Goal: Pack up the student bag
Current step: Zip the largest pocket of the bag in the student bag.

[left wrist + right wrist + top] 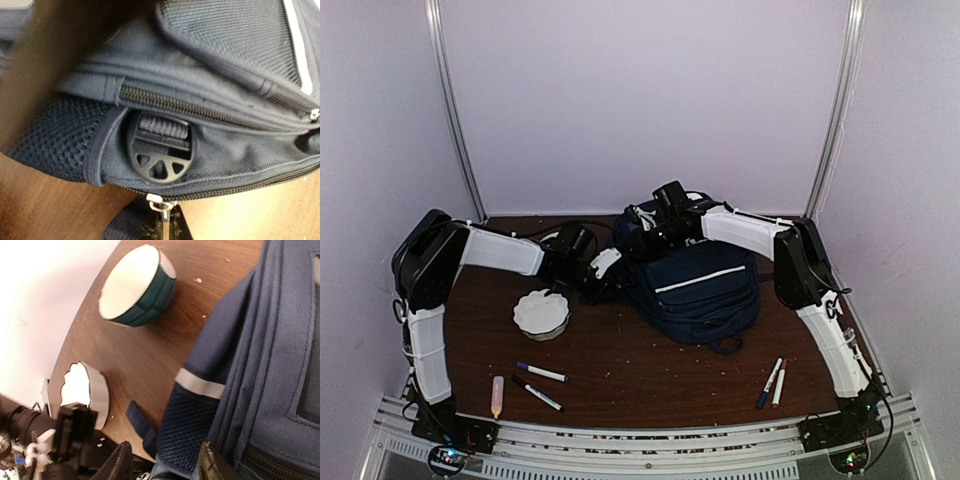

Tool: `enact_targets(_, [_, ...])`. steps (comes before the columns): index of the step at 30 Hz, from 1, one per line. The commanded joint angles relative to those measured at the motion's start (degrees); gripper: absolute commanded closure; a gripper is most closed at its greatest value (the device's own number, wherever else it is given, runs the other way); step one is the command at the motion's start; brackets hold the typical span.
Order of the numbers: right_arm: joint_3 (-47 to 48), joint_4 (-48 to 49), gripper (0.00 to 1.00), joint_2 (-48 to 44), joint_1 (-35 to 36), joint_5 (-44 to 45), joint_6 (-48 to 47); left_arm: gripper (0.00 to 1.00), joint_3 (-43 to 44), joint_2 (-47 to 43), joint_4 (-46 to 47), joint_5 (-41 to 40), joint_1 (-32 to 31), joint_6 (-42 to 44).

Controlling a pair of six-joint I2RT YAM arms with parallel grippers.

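Top external: student bag (pixel 705 290) axis back-left/front-right; L gripper (pixel 610 268) pinches zip pull (pixel 161 207), R gripper (pixel 165 462) jaws apart.

Student bag (pixel 225 55) side, mesh pocket (pixel 55 145), black buckle (pixel 161 150), zipper (pixel 190 107), wooden table (pixel 45 205)

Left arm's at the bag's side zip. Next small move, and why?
Probably draw the left gripper along the zip track. It looks shut on the zipper pull, the zip teeth on the student bag are closed, and the markers lie unpacked on the table.
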Motion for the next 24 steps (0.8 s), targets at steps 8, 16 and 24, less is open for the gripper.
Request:
enact_targets(8, [-6.54, 10.83, 0.62, 2.77, 1.76, -1.56, 20.32, 1.00, 0.28, -4.07, -6.64, -2.67, -6.93, 1.29])
enact_targets(16, [-8.06, 15.23, 0.77, 3.53, 1.63, -4.39, 25.37, 1.00, 5.36, -2.21, -13.30, -3.78, -14.91, 5.36])
enact_targets(24, [-7.82, 19.13, 0.80, 4.65, 1.15, -7.27, 26.68, 1.00, 15.57, 2.33, -13.34, -1.90, -20.96, 9.20])
